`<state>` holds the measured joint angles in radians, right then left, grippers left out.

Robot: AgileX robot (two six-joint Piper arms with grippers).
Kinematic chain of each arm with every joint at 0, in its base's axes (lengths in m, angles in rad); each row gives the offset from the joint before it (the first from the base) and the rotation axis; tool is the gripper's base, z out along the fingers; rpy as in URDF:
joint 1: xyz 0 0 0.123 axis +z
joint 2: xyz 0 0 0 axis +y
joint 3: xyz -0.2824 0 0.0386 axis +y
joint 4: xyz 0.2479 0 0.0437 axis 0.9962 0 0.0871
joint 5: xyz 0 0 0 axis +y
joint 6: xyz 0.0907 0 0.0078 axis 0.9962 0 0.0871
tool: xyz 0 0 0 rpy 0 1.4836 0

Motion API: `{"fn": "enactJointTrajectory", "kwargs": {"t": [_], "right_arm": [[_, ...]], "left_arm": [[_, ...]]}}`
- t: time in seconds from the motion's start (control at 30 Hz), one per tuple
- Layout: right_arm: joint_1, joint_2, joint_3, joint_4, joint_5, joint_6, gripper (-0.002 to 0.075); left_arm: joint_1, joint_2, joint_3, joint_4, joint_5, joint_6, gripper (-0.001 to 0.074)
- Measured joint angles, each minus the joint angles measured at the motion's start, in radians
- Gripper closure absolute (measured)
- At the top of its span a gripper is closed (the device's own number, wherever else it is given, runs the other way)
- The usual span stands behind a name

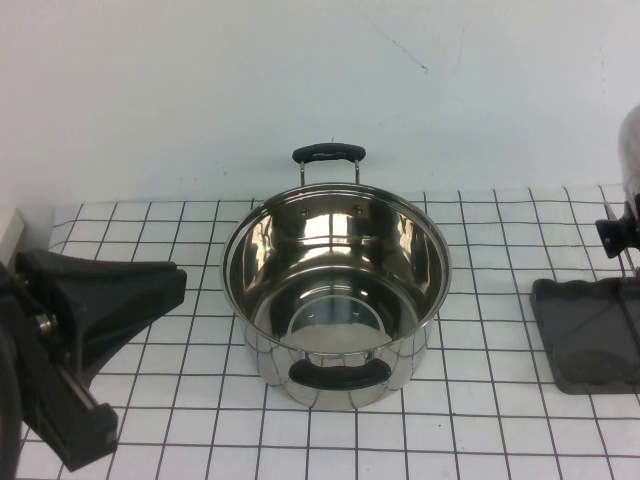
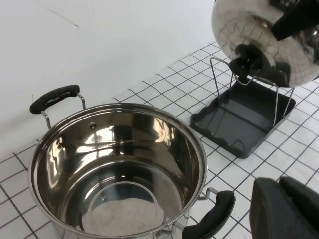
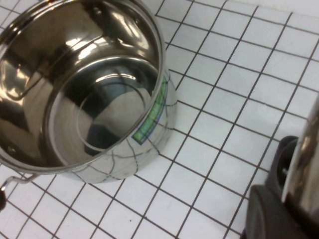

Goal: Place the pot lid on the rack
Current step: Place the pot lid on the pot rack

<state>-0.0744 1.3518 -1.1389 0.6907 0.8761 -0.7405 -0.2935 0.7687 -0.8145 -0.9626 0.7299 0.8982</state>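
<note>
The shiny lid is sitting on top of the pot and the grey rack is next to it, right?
Not quite. The pot is open, with no lid on it. The left wrist view shows the lid tilted up over the grey rack, held at its edge by the right gripper. The rack is beside the pot, as you said. The left gripper waits, fingers shut, on the pot's other side.

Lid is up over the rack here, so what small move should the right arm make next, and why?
Probably ease the pot lid down between the wire uprights of the rack: the right gripper holds it tilted just above them, not yet seated. The left gripper sits shut beside the pot.
</note>
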Motion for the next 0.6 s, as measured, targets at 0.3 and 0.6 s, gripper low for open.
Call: {"fn": "enactJointTrajectory", "kwargs": {"t": [0.3, 0.6], "right_arm": [[0.000, 0.070, 0.002, 0.008, -0.015, -0.007, 0.0673], [0.000, 0.096, 0.002, 0.008, -0.025, -0.016, 0.0672]], "left_arm": [[0.000, 0.000, 0.005, -0.005, -0.006, -0.009, 0.0736], [0.000, 0.000, 0.005, -0.009, -0.008, -0.009, 0.0736]]}}
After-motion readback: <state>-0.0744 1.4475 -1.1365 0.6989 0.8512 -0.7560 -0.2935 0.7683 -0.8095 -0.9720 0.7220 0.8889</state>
